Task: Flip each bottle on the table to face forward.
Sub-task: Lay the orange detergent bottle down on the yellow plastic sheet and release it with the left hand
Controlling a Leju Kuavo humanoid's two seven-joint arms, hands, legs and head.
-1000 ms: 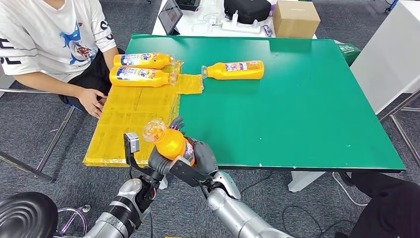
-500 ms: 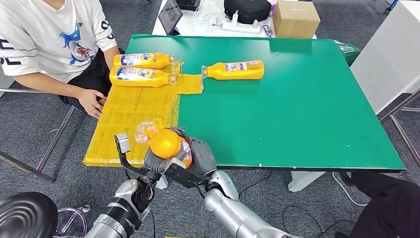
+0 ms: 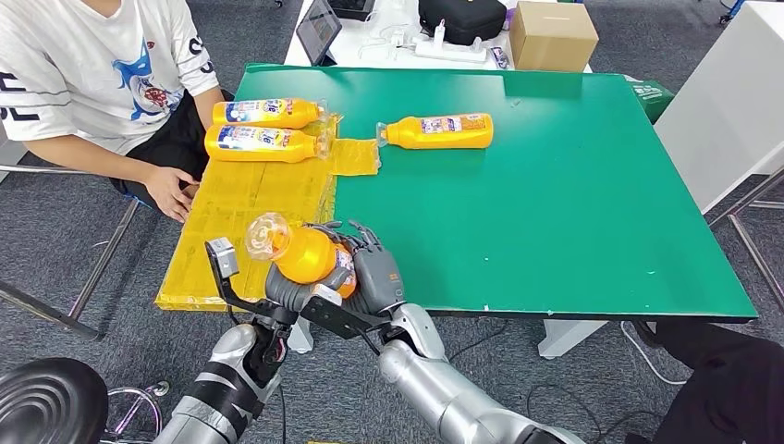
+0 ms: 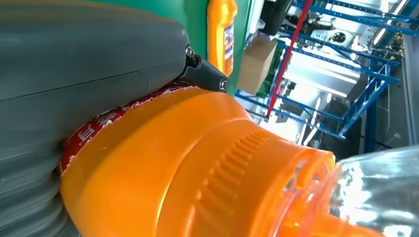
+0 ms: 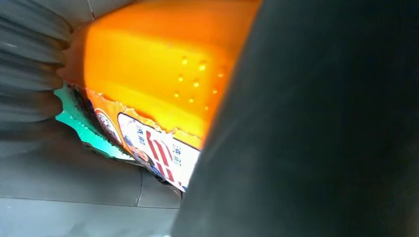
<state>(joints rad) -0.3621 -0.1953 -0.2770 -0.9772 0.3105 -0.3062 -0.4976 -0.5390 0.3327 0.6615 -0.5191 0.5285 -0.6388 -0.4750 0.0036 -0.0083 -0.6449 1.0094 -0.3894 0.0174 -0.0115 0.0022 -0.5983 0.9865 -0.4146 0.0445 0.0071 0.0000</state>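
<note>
Where the two hands meet at the near edge of the green table [image 3: 573, 185], one orange bottle [image 3: 310, 257] is between them, its clear cap [image 3: 265, 235] pointing away from the fingers toward the yellow mat [image 3: 240, 208].

Left hand [image 3: 288, 289]: wrapped under the bottle's body; its fingers are mostly hidden beneath the bottle, so how far they close cannot be read exactly. The left wrist view shows the grey thumb [image 4: 84, 64] pressed against the bottle's shoulder [image 4: 163, 163], with a torn red label edge at the contact.

Right hand [image 3: 370, 273]: fingers [image 3: 356, 236] spread open at the bottle's far side, letting it go. In the right wrist view a dark finger [image 5: 316, 128] blocks much of the bottle [image 5: 153, 69]; the label print is too partial to read.

Beyond the fingers, well apart: two labelled orange bottles [image 3: 266, 113] [image 3: 263, 141] lying side by side on the mat, and a third bottle [image 3: 434, 130] lying on the bare table.

A seated person's hand [image 3: 171, 190] rests just beside the mat; the person is cut off by the frame.
</note>
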